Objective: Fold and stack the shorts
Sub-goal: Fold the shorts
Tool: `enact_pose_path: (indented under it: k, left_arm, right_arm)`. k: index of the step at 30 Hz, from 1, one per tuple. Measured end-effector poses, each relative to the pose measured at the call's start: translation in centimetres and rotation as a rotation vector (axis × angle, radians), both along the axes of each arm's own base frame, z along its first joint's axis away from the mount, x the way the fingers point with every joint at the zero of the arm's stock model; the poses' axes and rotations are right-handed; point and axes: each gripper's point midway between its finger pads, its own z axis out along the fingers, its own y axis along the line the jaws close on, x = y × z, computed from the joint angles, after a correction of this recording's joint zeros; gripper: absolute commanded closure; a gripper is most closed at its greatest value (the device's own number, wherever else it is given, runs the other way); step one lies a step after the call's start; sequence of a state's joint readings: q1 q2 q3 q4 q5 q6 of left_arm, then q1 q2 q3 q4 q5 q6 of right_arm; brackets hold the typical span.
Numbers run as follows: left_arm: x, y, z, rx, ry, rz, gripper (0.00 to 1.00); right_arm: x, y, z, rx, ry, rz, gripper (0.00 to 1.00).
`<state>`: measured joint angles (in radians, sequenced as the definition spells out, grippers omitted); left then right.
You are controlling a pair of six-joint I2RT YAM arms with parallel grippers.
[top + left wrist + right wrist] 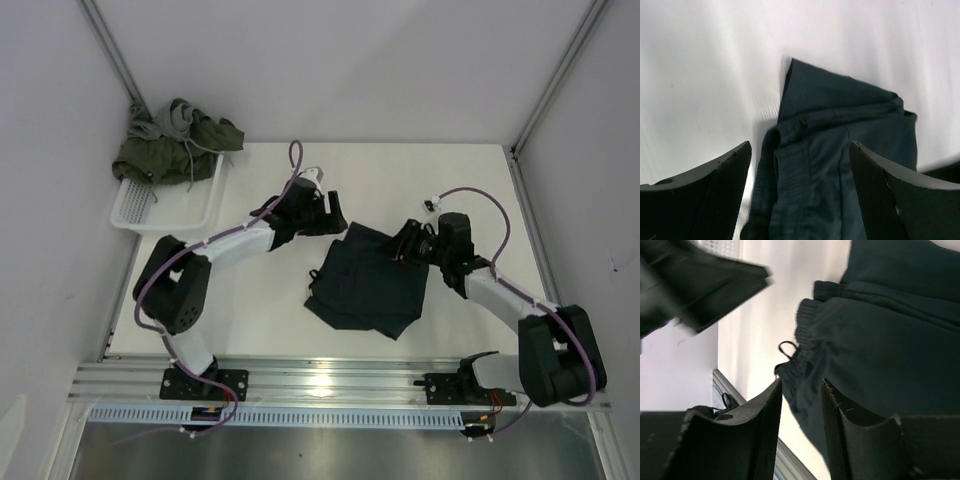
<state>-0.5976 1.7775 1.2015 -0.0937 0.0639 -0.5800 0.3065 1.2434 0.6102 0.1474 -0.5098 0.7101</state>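
Three shorts (368, 280), one basket (130, 212), two arms (240, 240)

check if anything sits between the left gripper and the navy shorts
Nothing visible does. The left gripper hangs open right above the navy shorts, with their cloth showing between its fingers. The olive shorts and the basket sit off at the table's far left corner.

A white table (470, 190) sits between plain pale walls (350, 60), with metal rails (330, 375) along its near edge.

Rumpled dark navy shorts (840, 150) on the white table (700, 75), partly between the spread fingers (715, 190) of the left tool (801, 150)
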Motion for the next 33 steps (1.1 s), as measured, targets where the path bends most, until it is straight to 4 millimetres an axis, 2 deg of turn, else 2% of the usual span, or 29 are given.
enact_pose_path:
  k: [3, 7, 11, 14, 18, 23, 25, 29, 33]
  left_arm:
    - [-1.8, 0.5, 1.6, -0.012, -0.031, -0.014, 0.21]
    - [-6.6, 0.1, 3.1, -0.052, -0.071, -0.076, 0.26]
    - [-10.7, -0.6, 1.9, -0.067, -0.056, -0.141, 0.32]
    - [-12.7, -1.0, 0.2, -0.043, -0.022, -0.177, 0.34]
    - [-13.0, -1.6, -0.9, -0.034, -0.008, -0.188, 0.36]
    - [-13.2, -2.1, -1.8, -0.011, -0.008, -0.188, 0.36]
    - [-13.7, -2.6, -2.0, 0.017, -0.012, -0.200, 0.37]
    - [-14.2, -4.5, -0.9, 0.040, -0.047, -0.226, 0.36]
    - [-14.4, -6.0, 0.0, 0.050, -0.079, -0.236, 0.36]
  right_arm:
    - [0.7, -0.5, -2.2, 0.028, 0.064, 0.028, 0.62]
    - [0.9, 0.5, -4.3, 0.105, 0.126, 0.105, 0.64]
    - [0.9, 1.6, -5.3, 0.168, 0.148, 0.163, 0.69]
    - [1.3, 2.0, -6.5, 0.186, 0.170, 0.177, 0.80]
    - [2.7, 1.7, -8.9, 0.203, 0.225, 0.134, 0.92]
    - [4.9, -0.1, -11.1, 0.234, 0.316, -0.001, 0.93]
    - [5.6, -0.7, -11.2, 0.238, 0.319, -0.045, 0.92]
    - [6.9, -1.9, -10.6, 0.241, 0.296, -0.114, 0.88]
    - [8.5, -4.3, -8.5, 0.218, 0.232, -0.207, 0.87]
